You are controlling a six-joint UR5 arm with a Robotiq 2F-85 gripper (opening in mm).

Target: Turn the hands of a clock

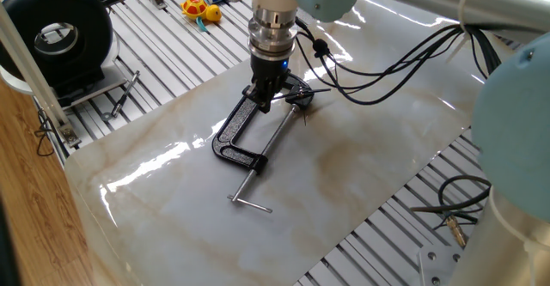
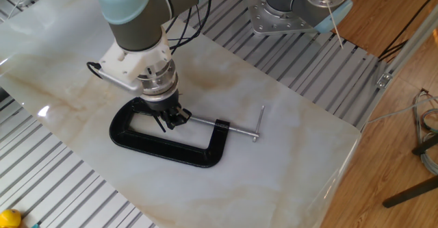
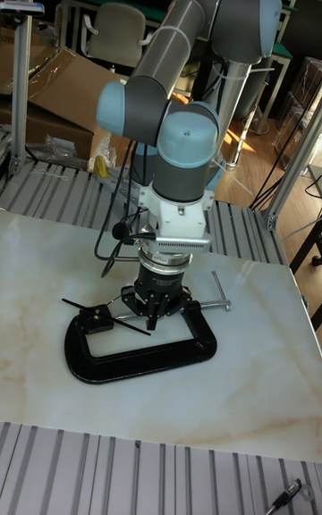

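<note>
Your arm came down almost vertically over the marble-patterned table (image 2: 287,118), wrist pointing straight down and the grey-blue elbow joint bulking above it in the tall fixed view. The gripper (image 3: 154,318) hovered over the opening of the black C-clamp (image 2: 161,149), its dark fingertips (image 2: 166,121) a little way from the clamp's jaw. From the other fixed view the fingers looked drawn close together, but whether they actually pinched anything you could not have told; the tips were small and dark against the dark clamp.

The clock (image 3: 97,317) was held at the jaw end of the clamp, just beside your gripper. In the tall fixed view its hands (image 3: 121,324) spread out as thin black needles, one reaching toward the left past the clamp's arm, another slanting down to the right under the fingertips. In one fixed view the hub (image 1: 301,98) showed to the right of the gripper, with a pointer sticking out toward the right.

The clamp lay flat on the table, its silver screw rod (image 2: 236,127) running away from the gripper to the crossbar. Black cables (image 1: 378,58) looped from the wrist across the tabletop.
</note>
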